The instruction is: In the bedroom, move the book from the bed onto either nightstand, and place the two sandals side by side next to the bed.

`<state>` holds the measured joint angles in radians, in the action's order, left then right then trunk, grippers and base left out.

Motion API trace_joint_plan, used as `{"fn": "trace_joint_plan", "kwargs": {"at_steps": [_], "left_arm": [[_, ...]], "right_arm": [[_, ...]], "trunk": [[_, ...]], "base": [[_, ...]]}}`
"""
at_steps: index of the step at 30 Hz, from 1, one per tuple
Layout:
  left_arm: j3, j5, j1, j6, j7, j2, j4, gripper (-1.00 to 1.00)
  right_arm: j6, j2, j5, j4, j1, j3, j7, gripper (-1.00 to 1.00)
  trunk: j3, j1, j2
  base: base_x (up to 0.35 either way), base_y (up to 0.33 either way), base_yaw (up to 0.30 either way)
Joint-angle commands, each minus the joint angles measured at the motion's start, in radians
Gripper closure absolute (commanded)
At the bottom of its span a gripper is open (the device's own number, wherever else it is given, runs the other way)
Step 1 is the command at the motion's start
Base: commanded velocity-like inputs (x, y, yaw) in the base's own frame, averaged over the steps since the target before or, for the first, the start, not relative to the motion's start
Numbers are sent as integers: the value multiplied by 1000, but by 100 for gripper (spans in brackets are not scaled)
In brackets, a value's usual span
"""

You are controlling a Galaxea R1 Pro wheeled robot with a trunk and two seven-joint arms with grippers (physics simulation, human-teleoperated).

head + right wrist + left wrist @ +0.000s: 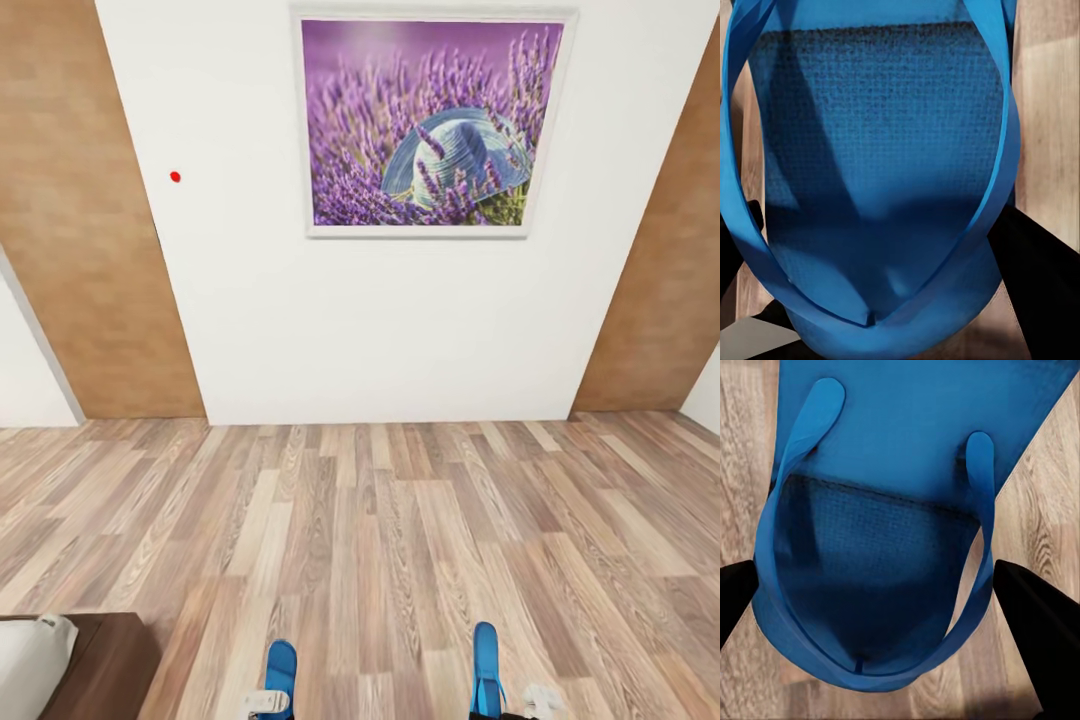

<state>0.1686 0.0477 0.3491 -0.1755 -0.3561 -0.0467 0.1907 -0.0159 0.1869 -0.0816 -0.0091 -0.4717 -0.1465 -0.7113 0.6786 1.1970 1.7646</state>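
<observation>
- Held low at the head view's bottom edge: left gripper (pixel 266 703) and right gripper (pixel 515 703), well apart, each with a blue sandal.
- No readable writing anywhere.
- Left sandal (pixel 892 510) between dark fingers (pixel 1042 637); strap looped near them.
- Right sandal (pixel 881 187) likewise, over the wood floor (pixel 380 540).

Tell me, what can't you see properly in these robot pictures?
- Left sandal and right sandal: cut off by the head view's bottom edge.
- Bed corner: mostly outside the head view's lower left edge.
- Left claw: in the left wrist view the edges cut off its fingers, so open or shut is unclear.
- Right claw: same in the right wrist view.
</observation>
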Motion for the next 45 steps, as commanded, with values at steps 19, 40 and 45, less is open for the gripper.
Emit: {"fn": "trace_joint_plan", "kwargs": {"at_steps": [19, 40, 45], "left_arm": [[8, 4, 1, -2, -4, -1, 0, 100], [8, 4, 1, -2, -3, -2, -2, 100], [8, 4, 1, -2, -3, -2, -1, 100]], "right_arm": [[-1, 0, -9, 1, -1, 1, -4, 100], [-1, -1, -9, 2, -1, 1, 153, 100], [-1, -1, -9, 1, -1, 2, 160, 100]], "trunk": [[1, 0, 0], [1, 0, 0], [1, 0, 0]], "base": [[322, 0, 28], [322, 0, 0], [322, 0, 0]]}}
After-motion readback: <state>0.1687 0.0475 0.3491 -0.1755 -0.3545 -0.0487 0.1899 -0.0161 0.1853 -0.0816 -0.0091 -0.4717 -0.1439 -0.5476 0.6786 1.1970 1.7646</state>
